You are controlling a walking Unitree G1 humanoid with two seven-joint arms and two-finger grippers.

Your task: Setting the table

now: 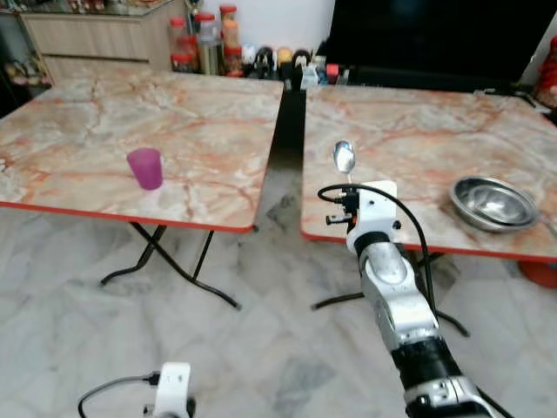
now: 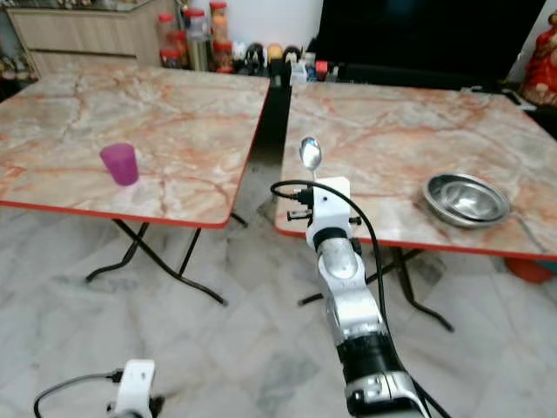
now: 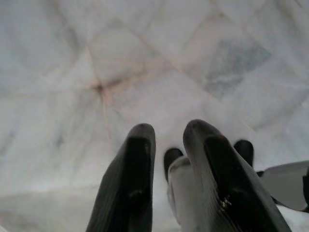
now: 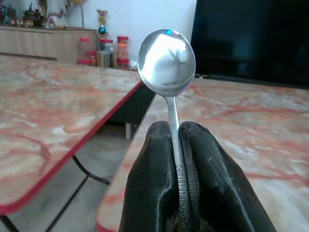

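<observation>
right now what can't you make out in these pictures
- Jars and bottles behind the tables: too small in the eye views to identify contents.
- Spoon handle: its lower end hidden between the right hand's fingers, wrist view.
- Left hand: the left eye view's bottom edge cuts the arm off.
- Steel bowl: contents unclear from glare.

Head stereo pair looks forward and down from standing height; both eyes share two marble-patterned red-edged tabletops [image 1: 200,122], a purple plastic cup [image 1: 145,167], a round steel bowl [image 1: 493,203] and pale marble floor [image 1: 70,331], offset sideways between eyes. Right wrist camera sits close behind the right end effector [image 4: 176,140], facing level along its black fingers across the same tabletops toward a black screen [image 4: 251,38]. Left wrist camera faces down at a slant past the left end effector [image 3: 166,145] at the floor, near.
</observation>
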